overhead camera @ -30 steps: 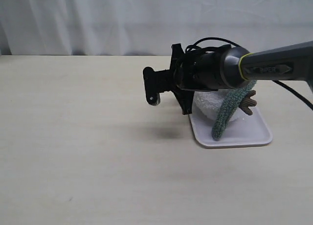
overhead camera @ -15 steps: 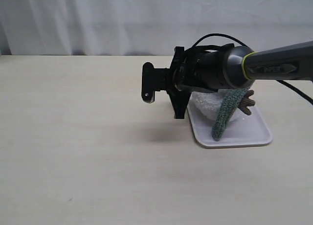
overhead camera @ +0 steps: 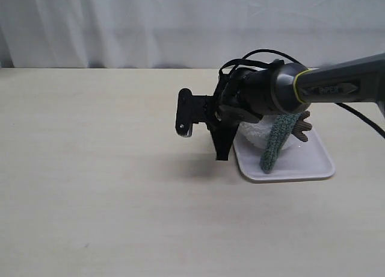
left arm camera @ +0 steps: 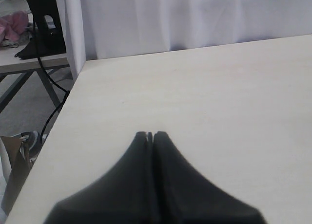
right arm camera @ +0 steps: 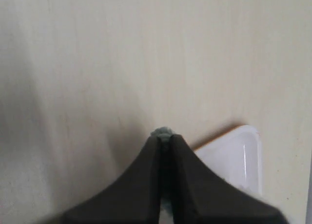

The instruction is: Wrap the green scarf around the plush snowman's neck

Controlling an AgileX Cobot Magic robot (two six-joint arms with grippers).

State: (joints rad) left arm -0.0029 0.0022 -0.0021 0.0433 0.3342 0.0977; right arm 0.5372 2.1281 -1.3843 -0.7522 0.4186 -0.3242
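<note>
Two grippers, both closed up. Left gripper (left arm camera: 151, 135): jaws together, nothing in them, hanging over table (left arm camera: 219, 87) near its edge. Green scarf (overhead camera: 274, 141) drapes down front of plush snowman (overhead camera: 255, 132), which sits in white tray (overhead camera: 301, 168). Right gripper (right arm camera: 165, 136) clamped on bit of scarf, tuft poking past tips. Snowman's neck hidden behind arm, can't tell.

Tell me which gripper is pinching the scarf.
The right gripper: a tuft of green scarf pokes out between its shut jaws. The left gripper is shut too, but empty, over bare table.
</note>
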